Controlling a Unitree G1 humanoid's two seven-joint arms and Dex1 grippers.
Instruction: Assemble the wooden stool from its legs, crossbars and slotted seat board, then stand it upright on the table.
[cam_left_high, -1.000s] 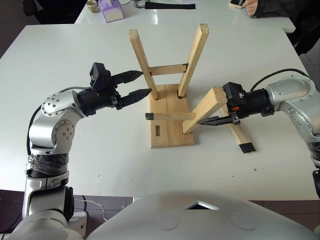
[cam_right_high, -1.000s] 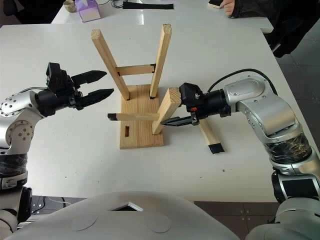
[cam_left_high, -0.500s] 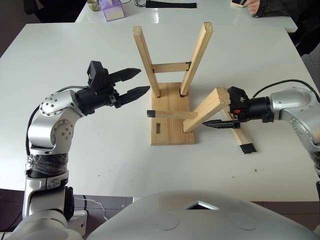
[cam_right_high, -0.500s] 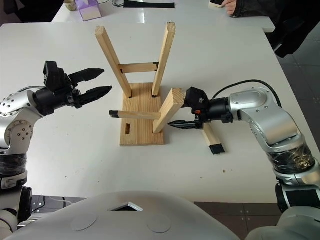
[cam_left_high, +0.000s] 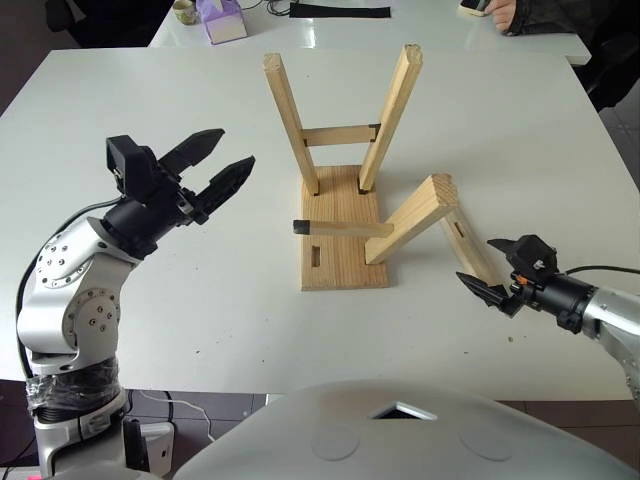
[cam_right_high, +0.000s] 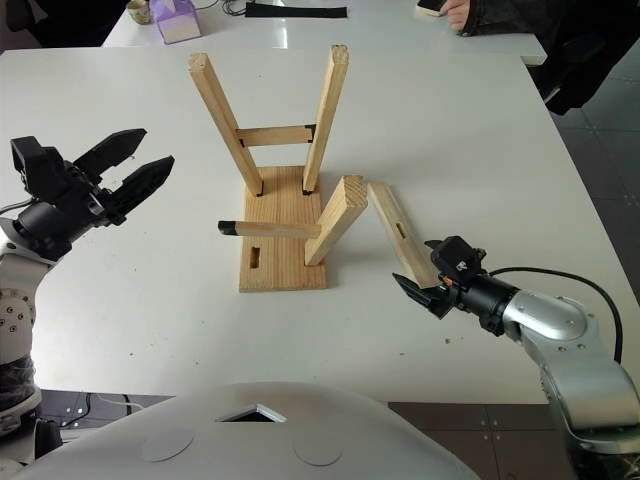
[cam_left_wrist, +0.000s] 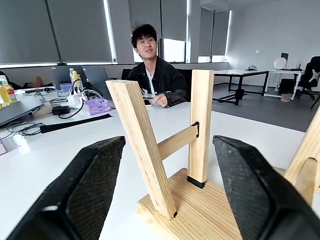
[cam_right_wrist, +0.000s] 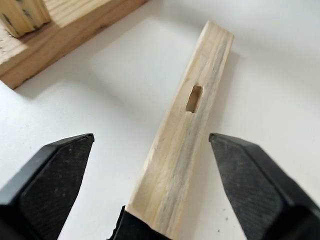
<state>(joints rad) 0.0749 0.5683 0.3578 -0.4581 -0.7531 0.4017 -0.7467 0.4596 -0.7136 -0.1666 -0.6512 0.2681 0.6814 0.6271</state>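
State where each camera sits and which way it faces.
Head eyes: on the head, facing forward and down over the table; both arms show.
Left wrist: behind the left gripper, whose open fingers frame the standing legs.
Right wrist: behind the right gripper, open fingers flanking the loose leg below.
Shared: head views show both targets too.

A white table (cam_left_high: 120, 90) stands in a room with shaded windows (cam_left_wrist: 75, 30) and a far desk (cam_left_wrist: 247, 72).

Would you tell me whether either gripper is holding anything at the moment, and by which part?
Nothing is held. The left gripper is open in the air; the right gripper is open, fingers either side of the loose leg lying on the table.
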